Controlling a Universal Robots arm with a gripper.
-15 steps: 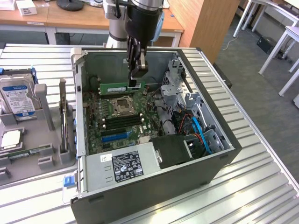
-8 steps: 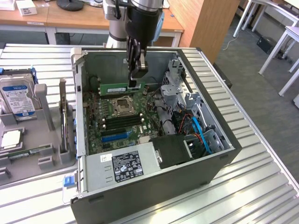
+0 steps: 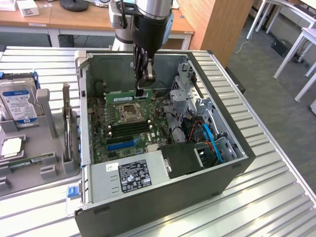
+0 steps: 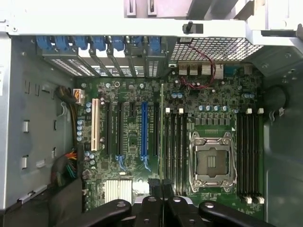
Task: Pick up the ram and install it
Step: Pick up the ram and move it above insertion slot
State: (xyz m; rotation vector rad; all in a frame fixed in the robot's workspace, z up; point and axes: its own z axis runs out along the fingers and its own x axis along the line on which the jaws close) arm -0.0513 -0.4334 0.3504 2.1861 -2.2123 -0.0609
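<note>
The ram (image 3: 123, 94) is a thin green stick, and my gripper (image 3: 140, 92) is shut on it inside the open computer case (image 3: 163, 197). It hangs well above the motherboard (image 3: 123, 128), between the CPU socket (image 3: 129, 110) and the blue slot in the wrist view. The wrist view shows the ram (image 4: 162, 132) edge-on as a narrow line running along the black memory slots (image 4: 175, 146) beside the socket (image 4: 210, 161). The black fingers (image 4: 152, 187) close on its near end. The stick does not touch a slot.
A grey parts tray (image 3: 47, 143) at the exterior view's left holds a silver hard drive (image 3: 19, 101) and a square CPU chip (image 3: 11, 147). In the case are the power supply (image 3: 133, 175), a metal drive cage (image 3: 185, 89) and blue cables (image 3: 212, 138). Case walls stand all round.
</note>
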